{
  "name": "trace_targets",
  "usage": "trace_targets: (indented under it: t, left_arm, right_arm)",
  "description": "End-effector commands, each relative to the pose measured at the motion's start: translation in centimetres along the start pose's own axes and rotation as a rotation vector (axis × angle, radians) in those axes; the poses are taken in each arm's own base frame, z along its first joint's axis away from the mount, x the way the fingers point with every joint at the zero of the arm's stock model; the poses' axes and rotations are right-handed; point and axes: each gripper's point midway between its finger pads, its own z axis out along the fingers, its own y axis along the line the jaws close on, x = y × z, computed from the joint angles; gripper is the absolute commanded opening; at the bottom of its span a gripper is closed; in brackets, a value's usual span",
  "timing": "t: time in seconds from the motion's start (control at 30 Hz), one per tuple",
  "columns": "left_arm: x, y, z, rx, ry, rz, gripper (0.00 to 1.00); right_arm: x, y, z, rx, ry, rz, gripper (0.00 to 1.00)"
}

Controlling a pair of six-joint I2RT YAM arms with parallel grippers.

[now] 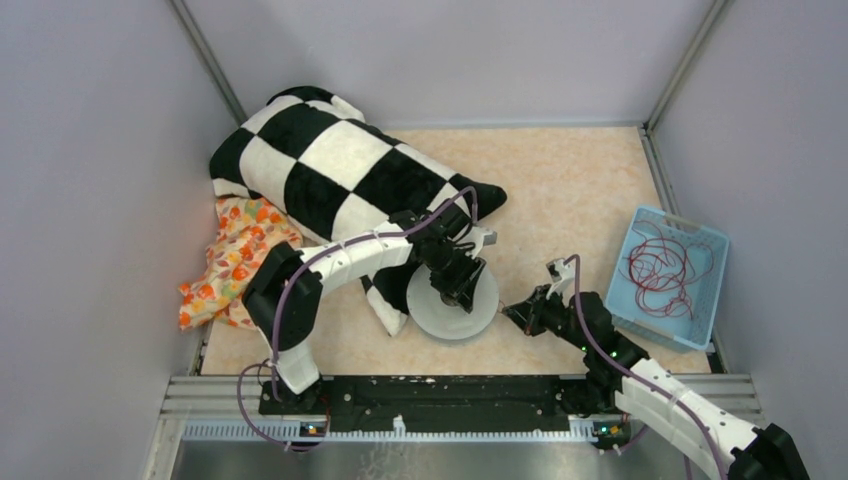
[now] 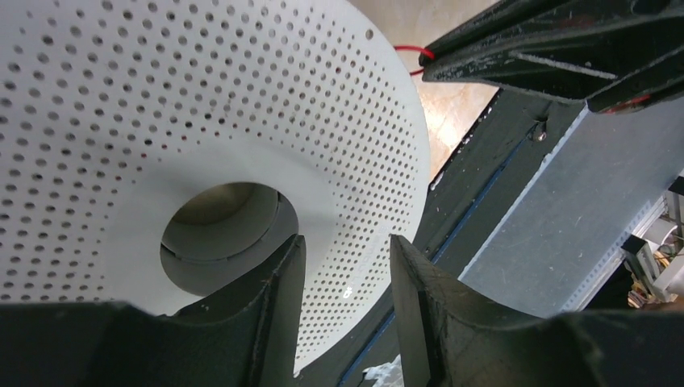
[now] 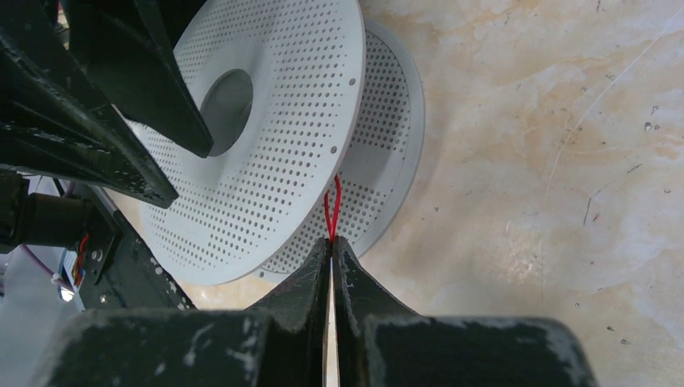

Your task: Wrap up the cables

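A white perforated spool (image 1: pixel 472 316) lies flat on the table in front of both arms. My left gripper (image 1: pixel 463 287) is over its top flange (image 2: pixel 161 105), jaws apart (image 2: pixel 347 242); one fingertip sits at the edge of the hub hole and nothing is between the fingers. My right gripper (image 1: pixel 511 313) is at the spool's right rim, shut (image 3: pixel 331 240) on a thin red cable (image 3: pixel 331 208) that runs as a short loop into the gap between the two flanges (image 3: pixel 282 105). The cable also shows in the left wrist view (image 2: pixel 411 52). More dark-red cables (image 1: pixel 662 268) lie tangled in a blue basket.
The blue basket (image 1: pixel 700 238) stands at the right wall. A black-and-white checked pillow (image 1: pixel 340 170) lies at the back left, reaching under my left arm, with an orange patterned cloth (image 1: pixel 235 255) beside it. Grey walls enclose the table.
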Motion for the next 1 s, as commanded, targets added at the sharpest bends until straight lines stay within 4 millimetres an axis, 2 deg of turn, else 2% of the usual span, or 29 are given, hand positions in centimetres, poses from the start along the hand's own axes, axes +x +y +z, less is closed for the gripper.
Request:
trace_targets:
  t: [0.0, 0.4, 0.67, 0.77, 0.97]
  left_arm:
    - [-2.7, -0.1, 0.6, -0.004, -0.069, 0.034, 0.48]
    - [-6.3, -1.0, 2.3, 0.116, -0.153, 0.081, 0.48]
    - [-10.0, -1.2, 0.8, 0.202, -0.217, 0.074, 0.49]
    - [-10.2, -1.1, 1.0, 0.220, -0.212, 0.060, 0.48]
    - [-9.6, -1.2, 1.3, 0.236, -0.212, 0.031, 0.48]
  right_arm:
    - [-2.7, 2.4, -0.1, -0.062, -0.059, -0.021, 0.00]
    - [-2.6, 2.3, -0.2, -0.058, -0.053, -0.023, 0.00]
    - [-2.4, 1.8, -0.3, -0.033, -0.041, -0.037, 0.00]
    - [-2.4, 2.4, -0.2, -0.068, -0.052, -0.030, 0.00]
    - [-3.3, 1.6, 0.0, -0.038, -0.142, 0.051, 0.00]
